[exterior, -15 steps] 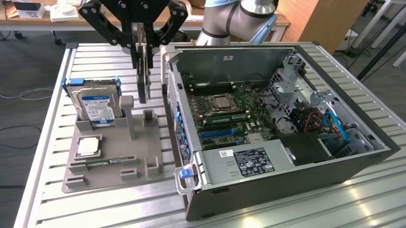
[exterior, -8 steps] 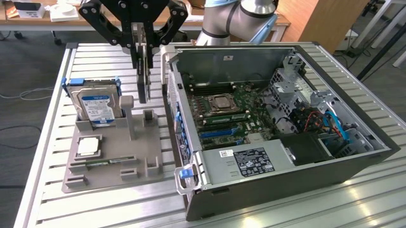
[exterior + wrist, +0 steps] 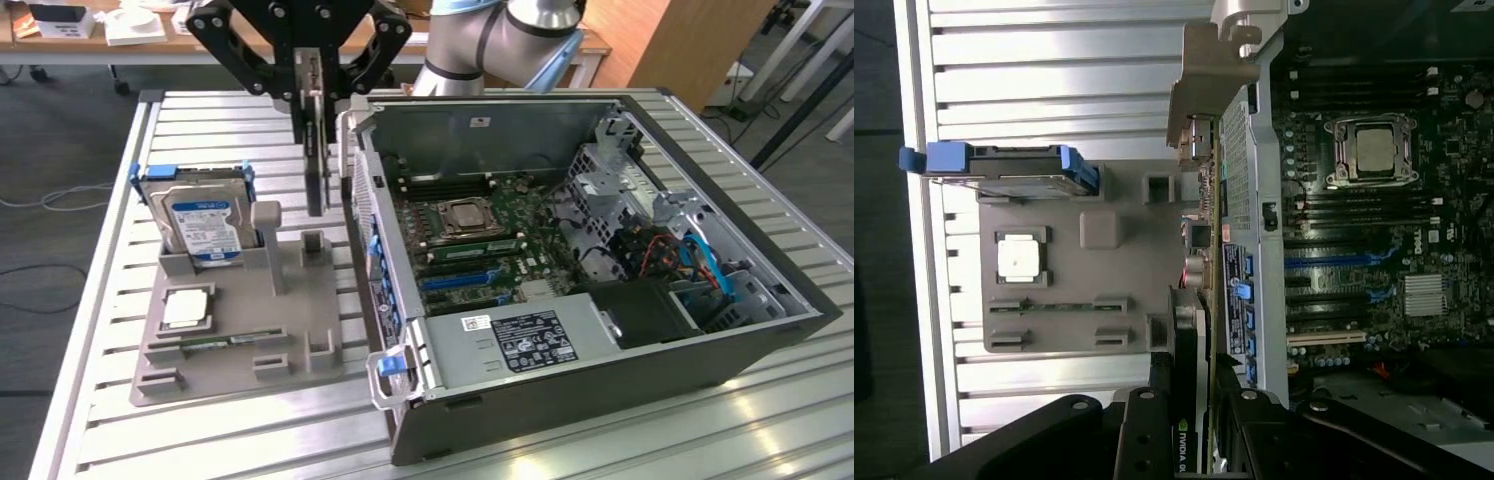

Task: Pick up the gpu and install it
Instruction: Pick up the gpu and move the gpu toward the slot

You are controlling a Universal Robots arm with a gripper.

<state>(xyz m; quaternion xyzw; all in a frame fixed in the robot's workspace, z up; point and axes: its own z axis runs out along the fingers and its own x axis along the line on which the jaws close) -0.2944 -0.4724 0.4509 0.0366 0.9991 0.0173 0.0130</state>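
Now in the air: the gpu is gripped, not yet in the case

The gpu (image 3: 315,175) hangs upright with its thin edge toward the exterior camera. Its upper end is clamped between the two fingers of the gripper (image 3: 312,100), which are closed narrow on the card. The lower end seems free of the grey holder tray (image 3: 227,385) under it, above the empty posts of that tray. In the wrist view, the metal bracket is at the far end of the card, away from the fingers.

The card is just beside the side wall of the computer case (image 3: 601,410), on the exterior view's left of it, and outside it. On the same tray, the hard drive (image 3: 200,225) stands in its place, near the card but apart from it.

My judgement is that the picking is done and the carrying toward the case is the step in hand. To install the card, it must pass over the case wall without touching it. Then its long edge must come in line with one of the blue slots (image 3: 461,278) on the motherboard (image 3: 487,225), with the bracket at the rear side of the case. The room beside the wall is small, so a slow and straight path is needed.
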